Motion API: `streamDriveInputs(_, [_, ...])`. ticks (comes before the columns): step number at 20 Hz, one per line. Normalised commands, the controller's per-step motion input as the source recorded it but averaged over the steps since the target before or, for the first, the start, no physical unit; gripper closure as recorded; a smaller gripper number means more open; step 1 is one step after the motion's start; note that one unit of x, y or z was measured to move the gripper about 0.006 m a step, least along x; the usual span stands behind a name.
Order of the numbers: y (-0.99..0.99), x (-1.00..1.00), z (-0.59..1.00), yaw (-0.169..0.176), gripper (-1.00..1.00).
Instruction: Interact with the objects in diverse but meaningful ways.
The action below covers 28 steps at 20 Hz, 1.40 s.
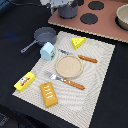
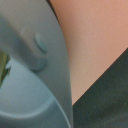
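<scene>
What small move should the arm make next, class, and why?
Probably keep the tool at the grey pot on the toy stove and close it on the item inside. It sits at the far edge, away from the placemat items; the wrist view shows the pot, the pink board, the dark surface and a green-yellow item in the pot, which can be targeted.

We see a round tan plate [image 1: 68, 66] at the middle of a pale patterned mat [image 1: 102, 75], with an orange-handled fork [image 1: 65, 80] and knife [image 1: 81, 57] on opposite sides. Behind the mat lies a pink stovetop board [image 1: 107, 25] with dark burners [image 1: 89, 19].
</scene>
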Motion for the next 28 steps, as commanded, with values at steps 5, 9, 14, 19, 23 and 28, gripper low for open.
streamDriveInputs(5, [0.16, -0.01, 0.0, 0.0, 1.0])
streamDriveInputs(9, [0.14, 0.0, 0.0, 0.0, 1.0])
streamDriveInputs(14, [0.18, 0.0, -0.02, 0.004, 1.0])
streamDriveInputs(19, [0.13, -0.02, -0.08, 0.004, 1.0])
streamDriveInputs(23, [0.1, -0.03, -0.12, 0.001, 1.0])
streamDriveInputs(28, [0.13, 0.0, -0.1, 0.0, 1.0])
